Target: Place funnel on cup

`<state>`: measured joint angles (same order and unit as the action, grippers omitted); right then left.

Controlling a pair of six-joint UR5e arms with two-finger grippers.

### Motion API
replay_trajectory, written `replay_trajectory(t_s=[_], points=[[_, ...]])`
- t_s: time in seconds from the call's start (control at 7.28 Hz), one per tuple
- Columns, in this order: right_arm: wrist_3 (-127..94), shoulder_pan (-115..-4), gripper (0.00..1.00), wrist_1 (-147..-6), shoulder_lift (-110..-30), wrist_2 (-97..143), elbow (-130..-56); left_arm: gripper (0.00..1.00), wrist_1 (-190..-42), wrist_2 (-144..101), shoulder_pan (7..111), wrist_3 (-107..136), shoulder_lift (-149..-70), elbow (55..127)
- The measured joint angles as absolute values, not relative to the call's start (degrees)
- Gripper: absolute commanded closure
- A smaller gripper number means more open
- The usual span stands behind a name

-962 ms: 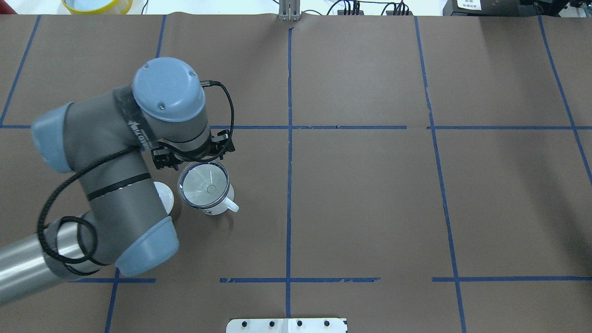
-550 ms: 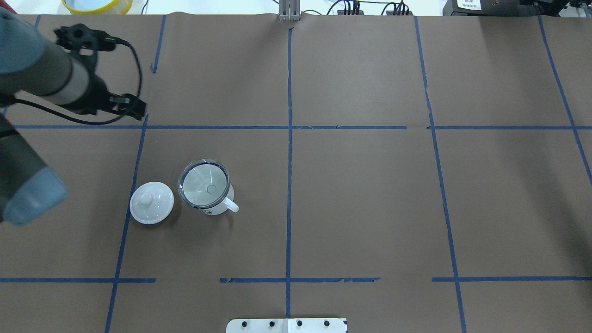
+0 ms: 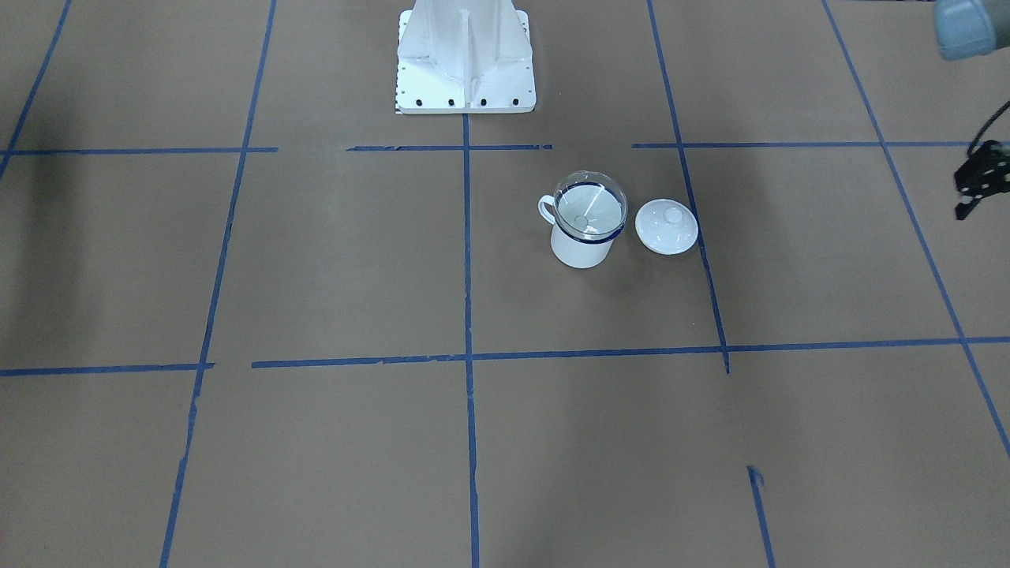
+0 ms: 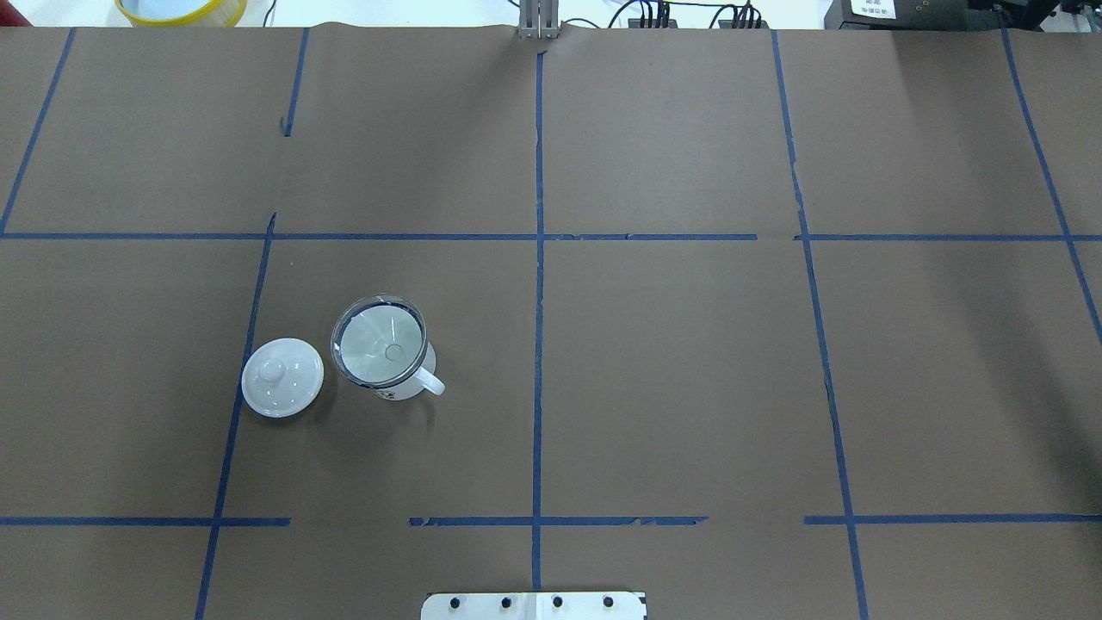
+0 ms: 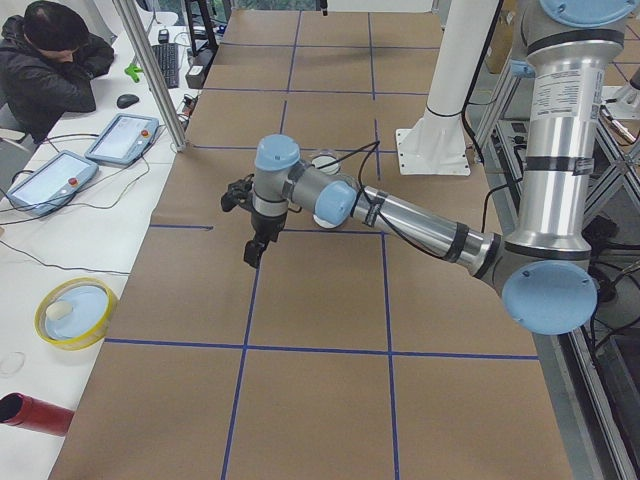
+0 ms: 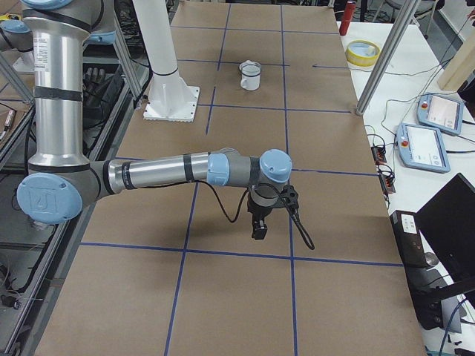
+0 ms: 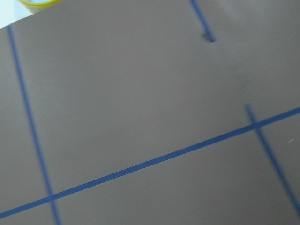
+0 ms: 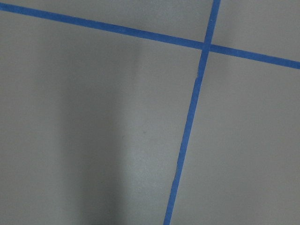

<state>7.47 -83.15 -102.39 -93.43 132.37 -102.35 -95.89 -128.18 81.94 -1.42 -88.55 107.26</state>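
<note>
The clear funnel (image 4: 383, 340) sits in the mouth of the white enamel cup (image 4: 406, 389), spout down; no gripper touches it. Both also show in the front view, the funnel (image 3: 592, 207) on the cup (image 3: 580, 251). My left gripper (image 5: 254, 252) hangs well away from the cup, over the table's left part. A black part of the left wrist (image 3: 978, 180) shows at the front view's right edge. My right gripper (image 6: 257, 230) hangs over the table's far right part. I cannot tell whether either gripper is open or shut. The wrist views show brown paper and blue tape, and the left one also the edge of a yellow-rimmed bowl.
A round white knobbed lid (image 4: 282, 377) lies just left of the cup. The white robot base (image 3: 465, 79) stands at the table's near edge. A yellow-rimmed bowl (image 5: 75, 312) and tablets lie on a side bench. An operator (image 5: 50, 60) sits there.
My left arm has drawn back from beside the cup, gone left and left the overhead view. The funnel and cup have stayed in place.
</note>
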Motion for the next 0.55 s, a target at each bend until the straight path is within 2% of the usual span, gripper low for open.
replay_trajectory(t_s=[0.27,0.55], points=[[7.5,-83.1,0.0,-102.4,-93.4,132.4,-102.4,0.0,-95.5,-133.0,89.7,-8.7,-82.5,103.7],[7.5,-83.1,0.0,-102.4,-93.4,132.4,-102.4,0.0,-95.2,-133.8,91.9,-9.7,-78.9,103.4]])
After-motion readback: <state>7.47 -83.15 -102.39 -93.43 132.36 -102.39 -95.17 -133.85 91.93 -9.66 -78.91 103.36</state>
